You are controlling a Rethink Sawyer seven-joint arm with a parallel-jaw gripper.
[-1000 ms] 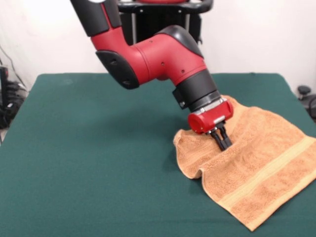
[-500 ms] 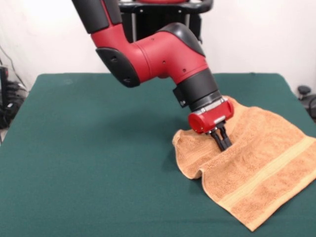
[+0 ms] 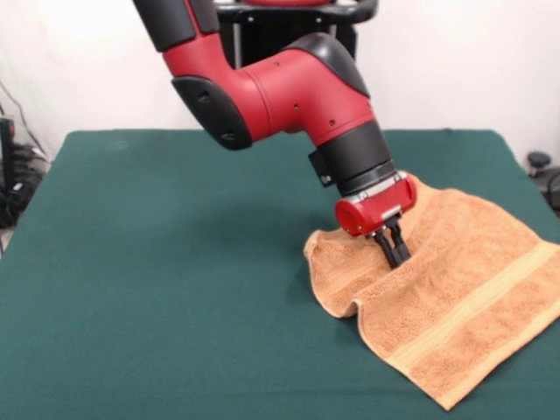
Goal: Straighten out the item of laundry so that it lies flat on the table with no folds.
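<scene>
— The towel (image 3: 442, 302) — where does it lie for you right now?

— You have it on the right side of the table (image 3: 157, 262) in the front view, its right part running out past the picture's edge. Most of it lies spread and smooth. A pale woven band (image 3: 477, 306) crosses it on a slant, parallel to the near edge.

— And the left end?

— That is where it is not flat. You can see the left edge bunched and raised off the green cloth, with a rounded lobe hanging toward you and a crease running in from it toward the middle.

— Where is your gripper (image 3: 395, 251)?

— It comes down at a tilt from the red and black arm (image 3: 289, 87) and its dark fingers are pressed into the towel just right of that raised lobe. The red wrist housing (image 3: 376, 206) sits just above the cloth.

— Closed or open?

— The two fingers stand close together, nearly touching, and the tips sink into the terry. It looks as if they pinch a little ridge of the cloth between them, though the tips are too buried for you to be certain of the hold.

— Anything else on the table?

— Only the towel.
</scene>
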